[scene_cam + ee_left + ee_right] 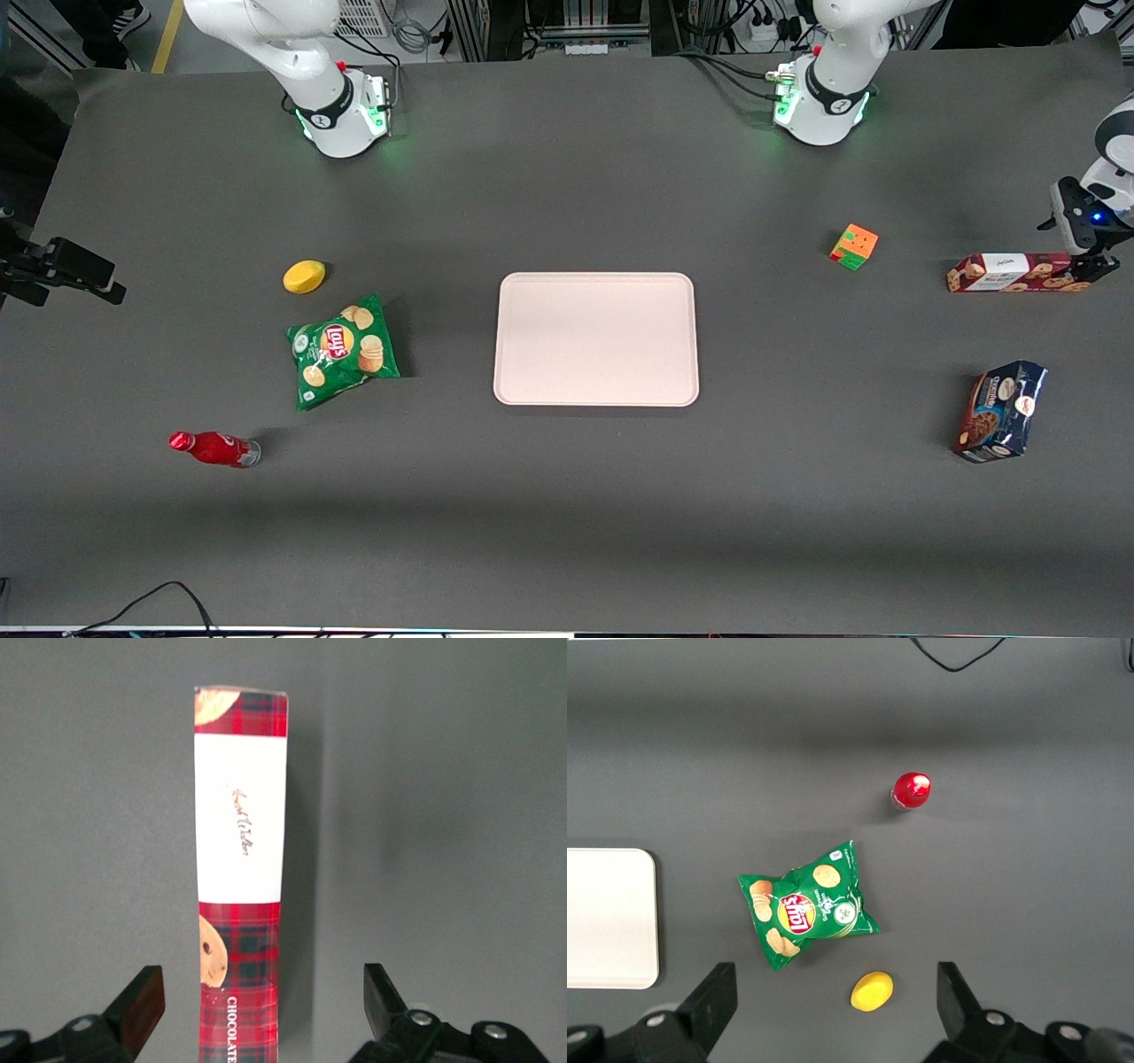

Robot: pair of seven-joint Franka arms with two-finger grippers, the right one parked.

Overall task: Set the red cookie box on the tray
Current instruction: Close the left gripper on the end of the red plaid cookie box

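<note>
The red cookie box [1010,272] lies flat on the grey table toward the working arm's end, well apart from the tray [595,338] at the table's middle. The tray is pale pinkish-white and holds nothing. My left gripper [1088,268] is low over the end of the box that points away from the tray. In the left wrist view the plaid red cookie box [240,877] runs lengthwise between the two fingers. The gripper [261,992] is open, with a gap between each fingertip [142,997] and the box's sides.
A colour cube [854,245] sits between the box and the tray, slightly farther from the front camera. A dark blue cookie box [1001,412] stands nearer that camera than the box. A green chip bag [343,348], a yellow fruit [304,276] and a red bottle [215,448] lie toward the parked arm's end.
</note>
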